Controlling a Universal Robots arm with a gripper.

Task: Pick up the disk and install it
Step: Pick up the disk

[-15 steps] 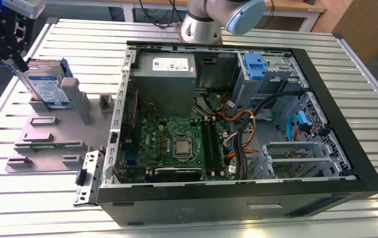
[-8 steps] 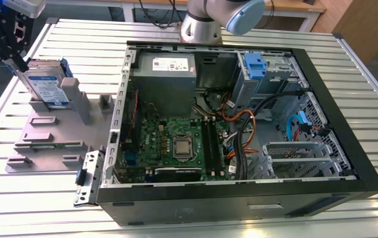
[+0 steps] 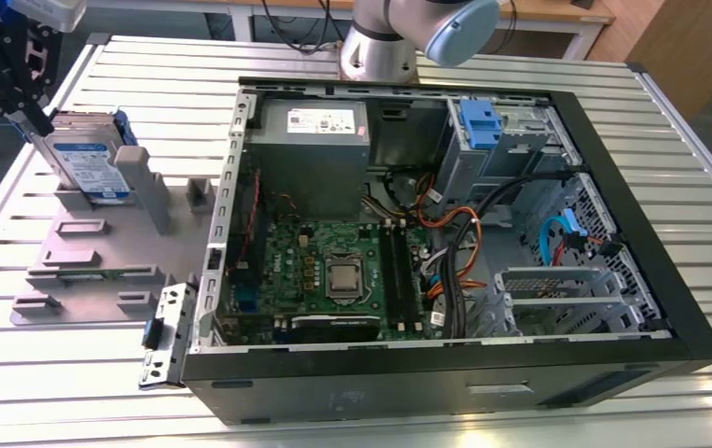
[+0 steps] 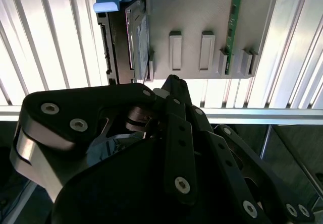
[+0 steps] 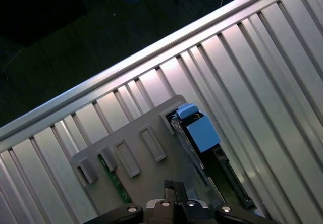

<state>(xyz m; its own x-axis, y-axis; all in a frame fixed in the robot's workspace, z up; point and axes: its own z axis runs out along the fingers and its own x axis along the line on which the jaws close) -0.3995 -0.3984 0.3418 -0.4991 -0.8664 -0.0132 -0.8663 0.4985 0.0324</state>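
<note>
While the disk [image 3: 88, 161] is standing on edge in the grey holder [image 3: 82, 254] on the counter [image 3: 69, 411], leaving its upper edge exposed for grasping, I am hovering my gripper [image 3: 34, 114] close beside that edge. The gripper appears pressed together and is pinching nothing.

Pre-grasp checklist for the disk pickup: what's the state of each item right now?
1. Disk upright in grey holder: ok.
2. Gripper open for grasping: not ok; it looks shut and holds nothing.
3. Gripper around disk: not ok; it sits beside the disk's edge.
4. Computer case side panel off: ok.
5. Drive bay by the blue latch free of cables: cannot tell.
</note>
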